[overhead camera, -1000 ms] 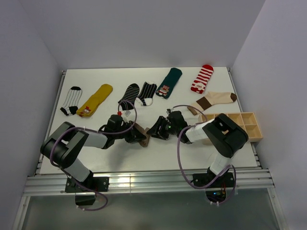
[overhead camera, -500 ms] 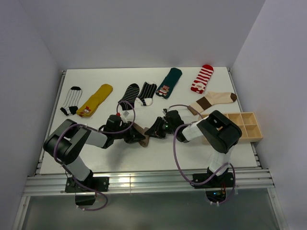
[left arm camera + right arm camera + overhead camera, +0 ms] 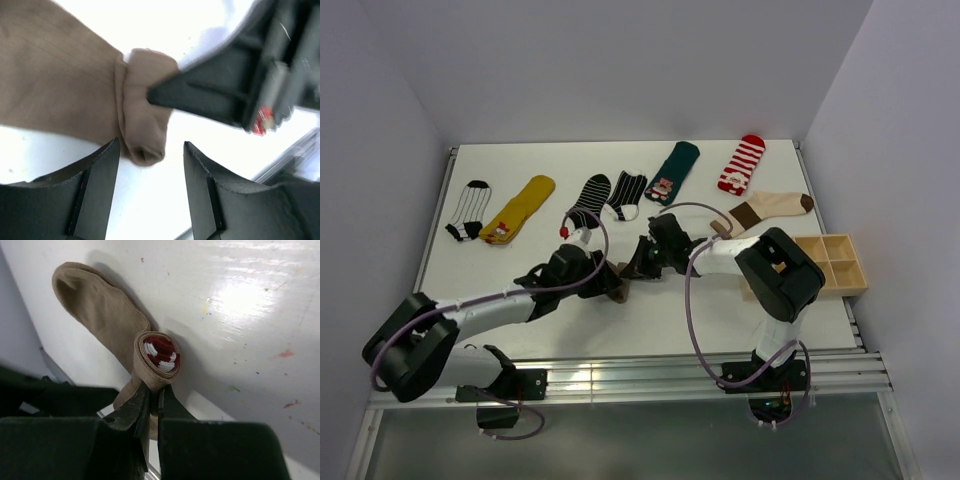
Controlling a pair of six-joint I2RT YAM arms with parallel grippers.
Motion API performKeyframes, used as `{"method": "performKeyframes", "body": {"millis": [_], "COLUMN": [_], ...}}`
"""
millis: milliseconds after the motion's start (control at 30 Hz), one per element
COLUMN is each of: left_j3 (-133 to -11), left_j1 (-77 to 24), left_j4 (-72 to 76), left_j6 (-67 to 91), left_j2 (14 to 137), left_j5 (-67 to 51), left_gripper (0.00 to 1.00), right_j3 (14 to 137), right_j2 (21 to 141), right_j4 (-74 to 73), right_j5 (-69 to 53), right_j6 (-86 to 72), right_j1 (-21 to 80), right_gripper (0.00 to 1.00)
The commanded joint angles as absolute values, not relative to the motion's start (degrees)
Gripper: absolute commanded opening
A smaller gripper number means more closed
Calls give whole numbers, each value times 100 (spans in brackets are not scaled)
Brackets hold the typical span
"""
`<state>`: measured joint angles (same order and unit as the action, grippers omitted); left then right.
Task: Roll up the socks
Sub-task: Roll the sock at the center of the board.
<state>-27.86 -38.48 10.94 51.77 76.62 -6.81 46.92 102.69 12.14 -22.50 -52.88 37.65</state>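
Note:
A brown sock (image 3: 95, 305) lies near the table's middle, its cuff end wound into a roll (image 3: 159, 354) with red-and-white stripes showing in the core. My right gripper (image 3: 156, 390) is shut on the roll's outer layer. My left gripper (image 3: 151, 146) is open, and the roll's other end (image 3: 145, 125) sits just beyond its fingertips, untouched. From above, the brown sock (image 3: 620, 293) is mostly hidden between the left gripper (image 3: 608, 283) and the right gripper (image 3: 642, 262).
Several socks lie flat along the far side: white-and-black striped (image 3: 468, 210), yellow (image 3: 518, 208), black striped (image 3: 588, 200), black with thin lines (image 3: 627, 193), teal (image 3: 672, 172), red-and-white (image 3: 741, 163), and cream with brown bands (image 3: 765, 210). A wooden compartment tray (image 3: 825, 262) sits right.
My left gripper has opened and let go of the brown sock. My right gripper has shut on the rolled end. Both grippers shifted slightly to the left.

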Motion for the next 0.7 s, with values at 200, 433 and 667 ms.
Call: {"method": "performKeyframes", "body": {"millis": [200,433,667], "left_j3": [-3313,-3779,-4122], "left_j1": [-5800,-6564,-6794], "left_j4": [509,879,1028], "left_j6": [3569,2761,2470], "left_j2": [7302,8146,8823], "left_j5": [3108,3901,4025], "left_gripper": [57,56,54], "right_j3": [5809,6108,6082], "right_j2": [10380,10547,10617], "right_j4": [-1299,-1635,-1600], "right_j5": [-1714,-1810,-1898], "right_j6": [-4605,-4500,-4491], "right_j1": [3771,3779,3779], "right_gripper": [0,0,0]}}
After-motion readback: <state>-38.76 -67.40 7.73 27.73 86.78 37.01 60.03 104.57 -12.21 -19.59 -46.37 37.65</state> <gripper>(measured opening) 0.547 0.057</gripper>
